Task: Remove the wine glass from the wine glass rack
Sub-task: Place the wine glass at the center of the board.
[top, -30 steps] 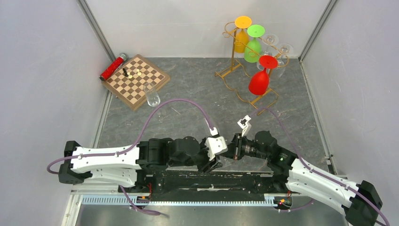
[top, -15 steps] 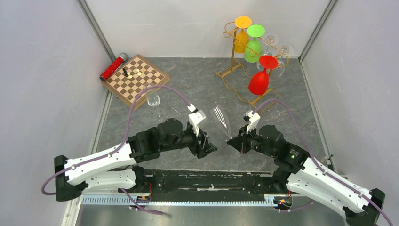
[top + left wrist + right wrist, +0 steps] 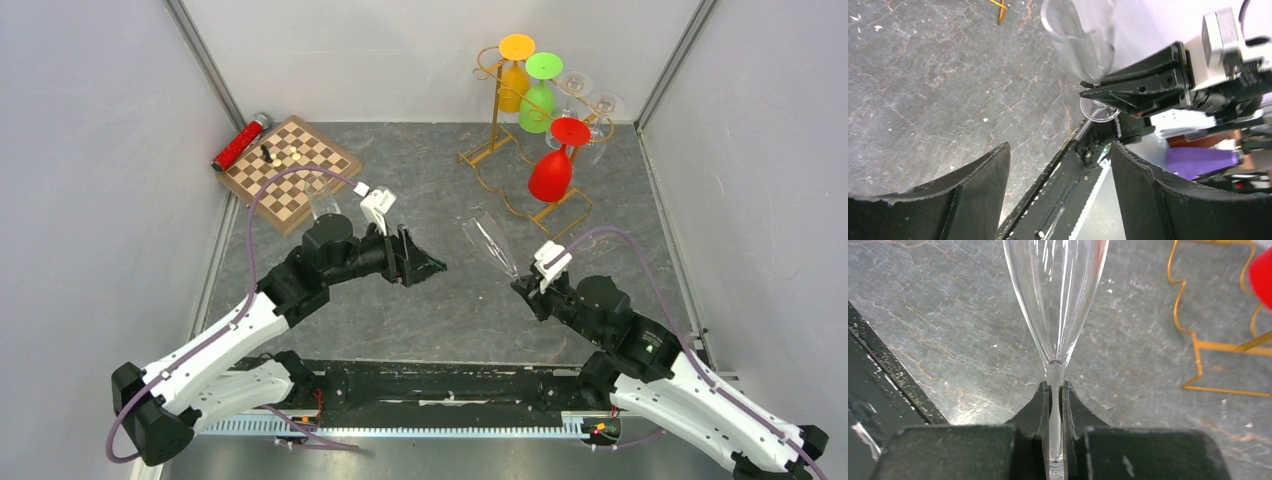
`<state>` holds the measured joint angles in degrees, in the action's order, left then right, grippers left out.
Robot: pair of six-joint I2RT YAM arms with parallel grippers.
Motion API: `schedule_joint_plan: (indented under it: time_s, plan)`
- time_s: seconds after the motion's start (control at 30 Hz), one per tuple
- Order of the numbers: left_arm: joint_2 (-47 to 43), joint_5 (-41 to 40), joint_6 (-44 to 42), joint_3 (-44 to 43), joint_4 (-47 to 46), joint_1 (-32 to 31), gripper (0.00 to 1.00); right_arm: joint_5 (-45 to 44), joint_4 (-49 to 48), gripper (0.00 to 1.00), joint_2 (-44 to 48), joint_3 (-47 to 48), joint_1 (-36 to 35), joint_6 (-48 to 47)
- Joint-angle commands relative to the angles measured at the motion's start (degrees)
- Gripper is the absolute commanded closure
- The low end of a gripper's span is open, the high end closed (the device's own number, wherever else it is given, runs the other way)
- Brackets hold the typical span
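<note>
My right gripper (image 3: pixel 522 288) is shut on the stem of a clear flute wine glass (image 3: pixel 487 240), held tilted above the table, bowl pointing toward the far left. In the right wrist view the stem (image 3: pixel 1055 390) sits pinched between the fingers (image 3: pixel 1034 407), with the bowl (image 3: pixel 1057 295) above. My left gripper (image 3: pixel 432 266) is open and empty, left of the glass; its view shows the glass (image 3: pixel 1080 35) and the right gripper beyond its fingers (image 3: pixel 983 175). The gold wire wine glass rack (image 3: pixel 497 100) stands at the back right with orange, green, red and clear glasses hanging upside down.
A chessboard (image 3: pixel 290 170) with a few pieces lies at the back left, a red tube (image 3: pixel 240 142) beside it and a clear tumbler (image 3: pixel 324 204) at its near corner. Grey walls with metal posts enclose the table. The rack's wire base (image 3: pixel 1213 347) shows in the right wrist view.
My right arm has swung right and away from me, carrying the clear glass. My left arm has stretched out toward the table's middle, apart from the right gripper, with its jaws open.
</note>
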<state>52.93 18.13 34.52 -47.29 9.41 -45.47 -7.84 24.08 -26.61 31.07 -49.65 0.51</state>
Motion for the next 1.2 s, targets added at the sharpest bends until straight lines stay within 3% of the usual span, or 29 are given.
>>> schedule_joint_plan:
  time_s: [0.0, 0.23, 0.5, 1.17]
  plan:
    - [0.65, 7.6, 10.57, 1.11, -8.15, 4.46, 0.2, -1.29, -4.42, 1.0, 3.48, 0.12, -0.03, -13.16]
    - [2.3, 11.2, 17.63, 2.58, -14.28, 7.34, 0.19, 2.65, -6.31, 1.0, 6.34, -2.32, -0.01, -25.06]
    - [2.38, 14.29, 22.52, 4.04, -15.29, 11.15, 0.2, 6.92, -7.39, 1.0, 5.15, -2.86, -0.04, -31.84]
    - [4.45, 17.6, 21.16, 3.95, -10.71, 11.9, 0.34, 11.5, -12.49, 1.0, -0.45, 0.38, -0.01, -32.84]
